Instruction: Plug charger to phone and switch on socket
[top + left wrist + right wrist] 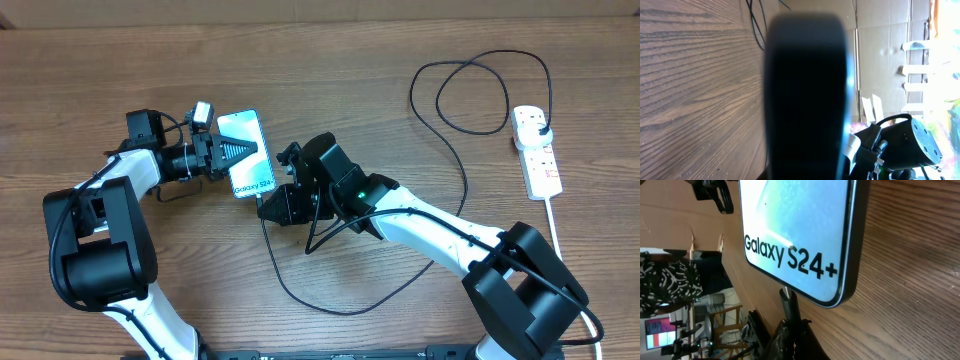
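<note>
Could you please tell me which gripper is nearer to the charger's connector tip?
Right. The right gripper holds the charger, with its tip just below the bottom edge of the phone. The left gripper clamps the phone farther up, around its middle.

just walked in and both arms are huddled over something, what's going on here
The left gripper is clamped on the slim smartphone with the light blue screen. The right gripper holds the connector end of the thin black charger cable, and its tip meets the phone's bottom edge. Whether it is fully in cannot be told. The cable's white plug sits in the white power strip at the far right of the wooden table. No gripper is near the strip's switches.
</note>
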`<act>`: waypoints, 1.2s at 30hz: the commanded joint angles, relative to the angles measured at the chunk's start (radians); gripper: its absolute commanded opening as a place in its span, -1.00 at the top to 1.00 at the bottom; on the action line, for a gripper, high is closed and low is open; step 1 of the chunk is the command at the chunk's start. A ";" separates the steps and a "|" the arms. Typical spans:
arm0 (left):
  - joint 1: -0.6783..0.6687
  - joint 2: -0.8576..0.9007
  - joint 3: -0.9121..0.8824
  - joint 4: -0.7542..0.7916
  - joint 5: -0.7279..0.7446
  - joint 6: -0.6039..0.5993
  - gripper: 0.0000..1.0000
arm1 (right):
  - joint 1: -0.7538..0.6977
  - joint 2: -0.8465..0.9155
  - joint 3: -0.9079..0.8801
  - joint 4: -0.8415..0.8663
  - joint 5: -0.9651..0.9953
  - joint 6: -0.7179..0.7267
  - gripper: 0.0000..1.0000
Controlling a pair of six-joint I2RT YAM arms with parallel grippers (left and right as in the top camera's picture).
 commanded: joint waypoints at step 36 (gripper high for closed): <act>-0.011 -0.035 0.007 0.003 0.019 -0.084 0.91 | -0.016 0.006 -0.005 0.014 0.001 0.003 0.93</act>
